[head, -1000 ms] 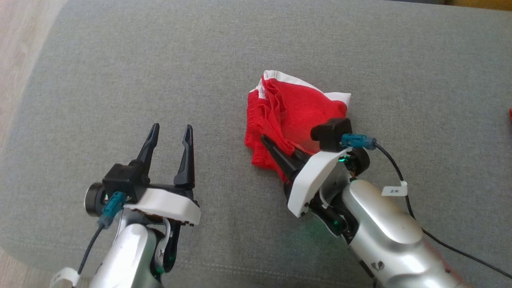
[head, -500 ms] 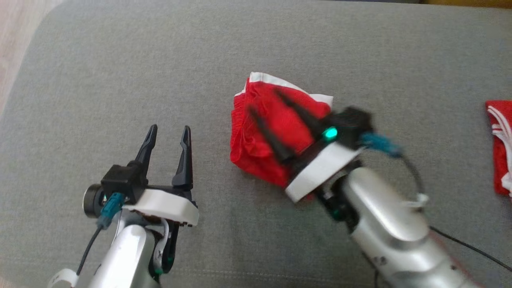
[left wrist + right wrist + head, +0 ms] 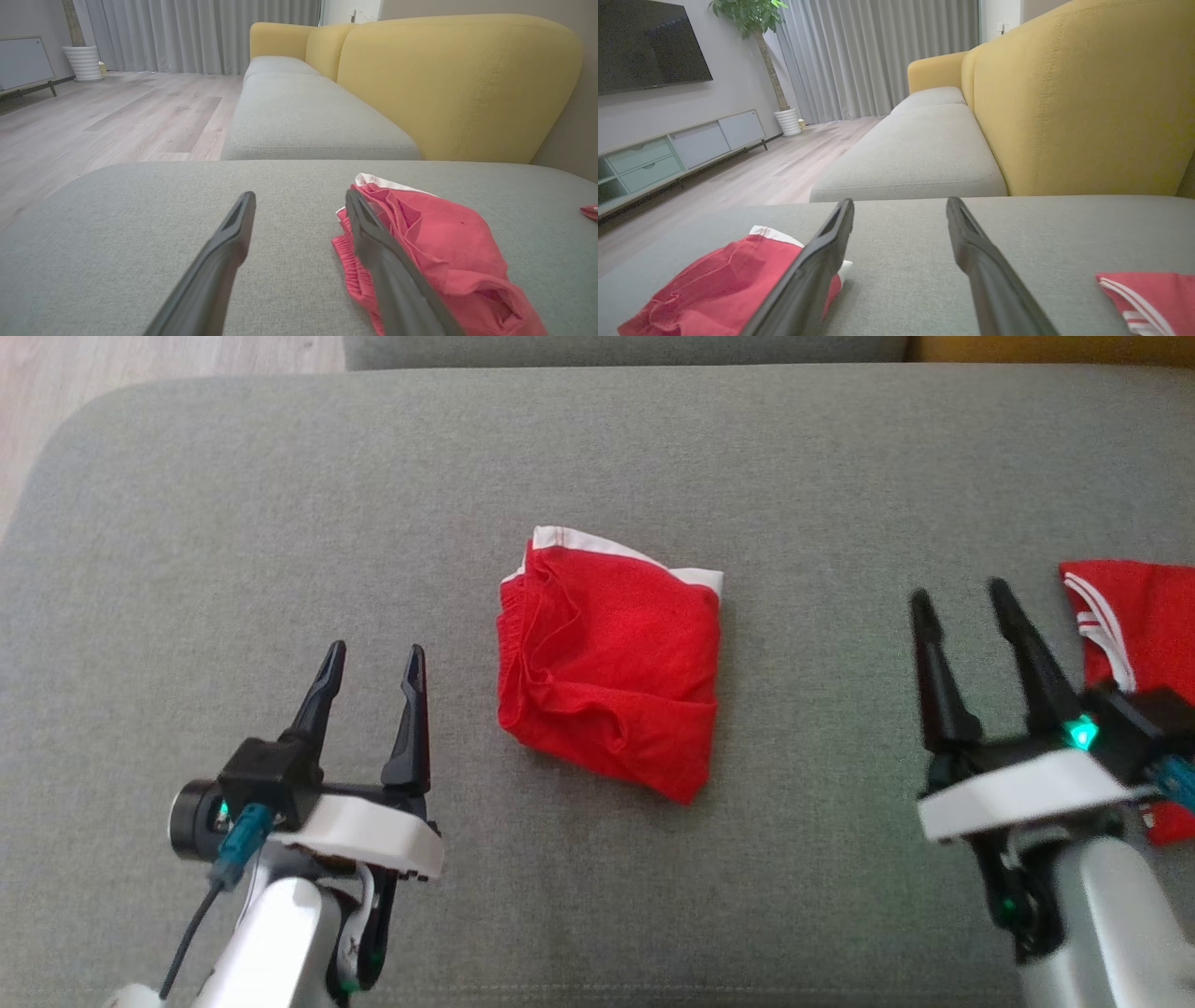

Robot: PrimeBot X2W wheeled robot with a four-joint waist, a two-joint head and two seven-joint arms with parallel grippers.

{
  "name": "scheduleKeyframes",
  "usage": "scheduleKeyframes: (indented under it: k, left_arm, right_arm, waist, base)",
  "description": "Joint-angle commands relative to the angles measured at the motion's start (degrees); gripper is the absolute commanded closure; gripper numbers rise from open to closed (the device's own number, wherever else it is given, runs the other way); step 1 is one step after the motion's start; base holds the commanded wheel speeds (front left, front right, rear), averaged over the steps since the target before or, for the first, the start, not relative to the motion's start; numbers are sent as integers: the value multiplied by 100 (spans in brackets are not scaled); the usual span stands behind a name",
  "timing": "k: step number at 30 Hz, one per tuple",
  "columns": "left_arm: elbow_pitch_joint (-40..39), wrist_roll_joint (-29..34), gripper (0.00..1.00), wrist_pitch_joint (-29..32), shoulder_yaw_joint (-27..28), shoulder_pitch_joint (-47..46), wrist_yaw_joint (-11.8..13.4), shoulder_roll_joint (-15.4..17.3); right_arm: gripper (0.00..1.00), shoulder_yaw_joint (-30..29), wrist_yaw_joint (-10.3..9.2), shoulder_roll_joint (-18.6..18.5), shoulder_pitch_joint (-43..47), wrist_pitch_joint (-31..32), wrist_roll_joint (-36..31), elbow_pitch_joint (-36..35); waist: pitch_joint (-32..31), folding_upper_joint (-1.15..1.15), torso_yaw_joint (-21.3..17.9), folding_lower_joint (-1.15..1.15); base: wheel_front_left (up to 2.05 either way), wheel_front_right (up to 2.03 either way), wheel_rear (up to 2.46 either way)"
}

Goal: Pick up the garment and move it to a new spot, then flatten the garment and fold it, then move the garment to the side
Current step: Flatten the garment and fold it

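The right gripper [image 3: 960, 593], fingers now apart, has released the folded red white-trimmed cloth garment [image 3: 611, 686] and retreated to three o'clock; left gripper [image 3: 374, 651] likewise apart; moving it aside probably remains.

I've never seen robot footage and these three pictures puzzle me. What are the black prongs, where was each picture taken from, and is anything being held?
The black prongs are the fingers of a two-armed robot's grippers. The top-down picture comes from a camera on its head: the left gripper sits lower left, the right gripper lower right. The other two pictures come from cameras on each wrist, looking along that gripper's own fingers. The clothes lie on a grey sofa cushion. Between the grippers lies a folded red garment with white trim; a second red garment lies at the right edge. Both grippers are open and hold nothing.
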Motion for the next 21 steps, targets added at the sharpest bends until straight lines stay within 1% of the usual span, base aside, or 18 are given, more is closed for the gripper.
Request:
scheduleKeyframes:
  k: [1,5,11,21]
  left_arm:
    - [-227,61,0,-18,194,-65,35,128]
    - [-303,77,0,42,179,-10,60,191]
    - [-395,83,0,121,147,52,94,259]
    - [-434,76,0,160,107,9,128,292]
  right_arm:
    - [0,24,39,36,19,71,-91,-336]
    - [0,-229,39,55,415,280,-241,-723]
    - [0,-383,39,128,713,436,-310,-1051]
    - [0,-450,39,183,724,528,-405,-1166]
  waist:
    - [-28,0,-35,0]
    - [-70,0,-79,0]
    - [-119,0,-111,0]
    - [-74,0,-85,0]
  base:
    - [0,0,0]
    - [0,0,0]
    - [0,0,0]
    - [0,0,0]
